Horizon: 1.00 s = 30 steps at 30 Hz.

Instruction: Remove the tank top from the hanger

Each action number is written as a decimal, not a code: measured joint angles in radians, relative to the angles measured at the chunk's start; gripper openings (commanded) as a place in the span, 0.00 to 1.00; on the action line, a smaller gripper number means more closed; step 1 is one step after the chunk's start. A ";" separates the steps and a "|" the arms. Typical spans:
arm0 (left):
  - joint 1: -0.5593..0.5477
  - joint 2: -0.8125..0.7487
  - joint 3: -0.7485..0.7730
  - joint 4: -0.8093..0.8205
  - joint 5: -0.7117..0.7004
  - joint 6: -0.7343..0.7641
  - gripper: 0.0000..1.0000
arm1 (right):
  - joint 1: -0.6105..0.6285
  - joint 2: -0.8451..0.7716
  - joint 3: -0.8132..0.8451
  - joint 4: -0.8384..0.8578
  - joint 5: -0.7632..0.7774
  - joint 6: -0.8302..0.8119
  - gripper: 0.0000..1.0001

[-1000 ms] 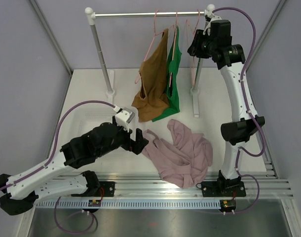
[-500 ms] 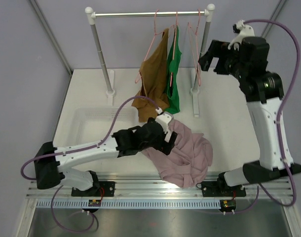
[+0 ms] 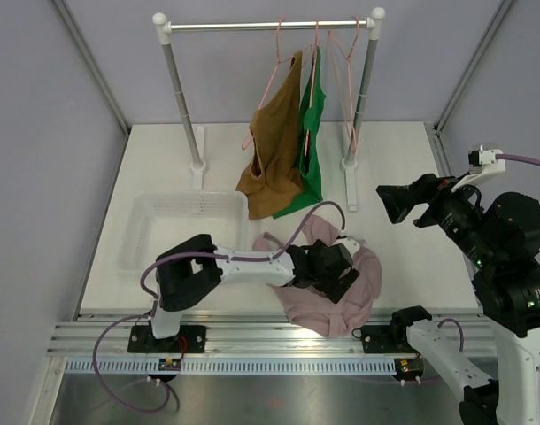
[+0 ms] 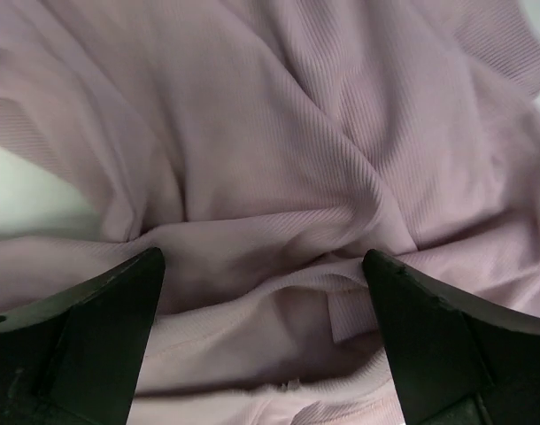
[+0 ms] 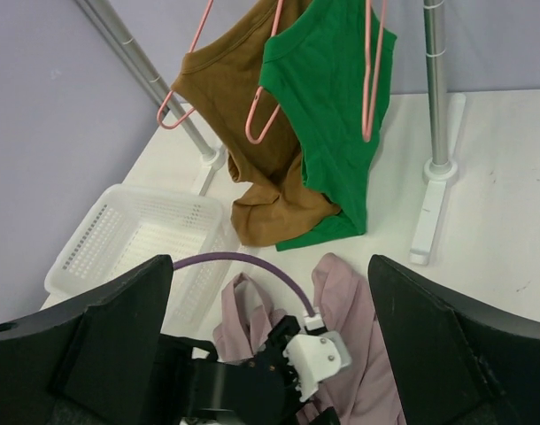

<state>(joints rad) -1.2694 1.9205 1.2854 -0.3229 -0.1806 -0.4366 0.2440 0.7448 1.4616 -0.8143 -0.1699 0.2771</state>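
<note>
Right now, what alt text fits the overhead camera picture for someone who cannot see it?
The left arm's open tool sits over a crumpled pink tank top on a white table. Behind, a brown top and a green top hang on pink hangers from a metal rail; a clear basket sits left, and the right arm's open tool is raised.

Illumination is bright, even and diffuse, coming from overhead. Shadows on the white table [image 3: 403,168] are soft. The top view is sharp throughout. In the left wrist view the pink tank top [image 4: 270,133] shows crisp ribbing, while the left gripper fingers [image 4: 84,336] are dark and soft-edged. The right gripper fingers [image 5: 84,354] likewise render near-black and slightly blurred.
</note>
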 measured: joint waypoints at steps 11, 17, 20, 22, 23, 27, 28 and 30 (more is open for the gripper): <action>-0.066 0.088 0.100 -0.076 -0.043 -0.032 0.00 | 0.000 -0.062 0.016 -0.067 -0.045 -0.001 0.99; -0.090 -0.149 0.096 -0.221 -0.137 -0.030 0.00 | 0.000 -0.077 0.027 -0.075 -0.033 -0.009 0.99; -0.090 -0.308 0.141 -0.286 -0.220 -0.024 0.00 | 0.000 -0.079 0.027 -0.078 -0.031 -0.012 1.00; -0.088 -0.397 0.201 -0.343 -0.298 -0.023 0.00 | 0.000 -0.079 0.027 -0.085 -0.029 -0.014 0.99; -0.085 -0.436 0.227 -0.365 -0.335 -0.023 0.00 | 0.000 -0.079 0.027 -0.089 -0.026 -0.016 0.99; -0.062 -0.548 0.312 -0.481 -0.468 -0.024 0.00 | 0.000 -0.079 0.034 -0.104 -0.014 -0.024 0.99; -0.051 -0.570 0.334 -0.519 -0.503 -0.024 0.00 | 0.000 -0.079 0.038 -0.107 -0.010 -0.026 0.99; -0.027 -0.607 0.364 -0.576 -0.561 -0.024 0.00 | 0.000 -0.079 0.044 -0.106 -0.006 -0.028 1.00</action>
<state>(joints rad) -1.2964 1.3136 1.6497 -0.8993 -0.7418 -0.4603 0.2440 0.6659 1.5055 -0.9207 -0.1761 0.2489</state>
